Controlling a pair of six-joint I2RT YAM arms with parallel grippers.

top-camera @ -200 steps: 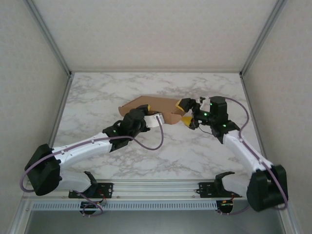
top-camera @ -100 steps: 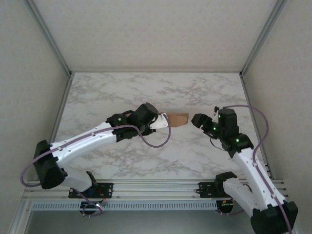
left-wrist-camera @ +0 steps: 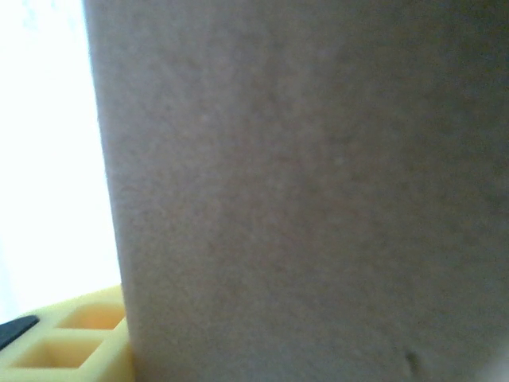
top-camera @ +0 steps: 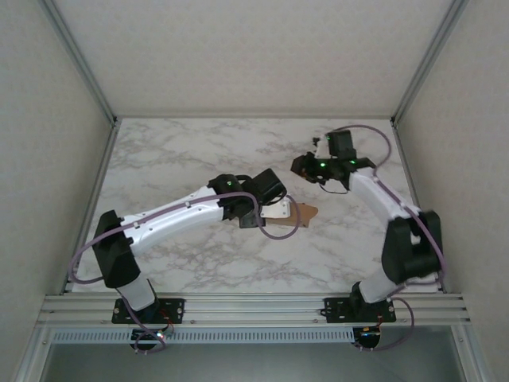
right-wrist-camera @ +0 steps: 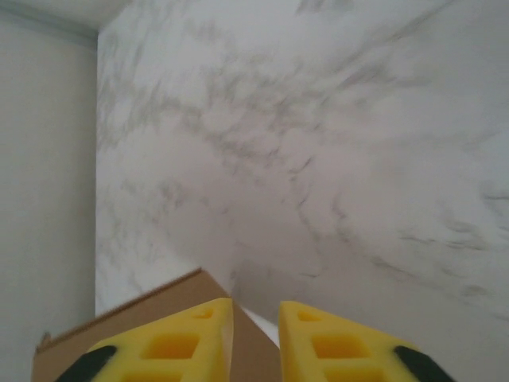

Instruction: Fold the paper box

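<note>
One paper box (top-camera: 303, 213), one left end effector (top-camera: 278, 211), one right end effector (top-camera: 302, 165), making two; one marble table (top-camera: 175, 151)

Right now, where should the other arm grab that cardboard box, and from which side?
Probably the bare end of the paper box poking out past the left gripper, which seems to hold the other end. That free end points right, so the right gripper would best come from its own side, pinching across the thin sheet.

Grey-veined marble table (top-camera: 175, 159) lies beneath the paper box (top-camera: 304, 213).
</note>
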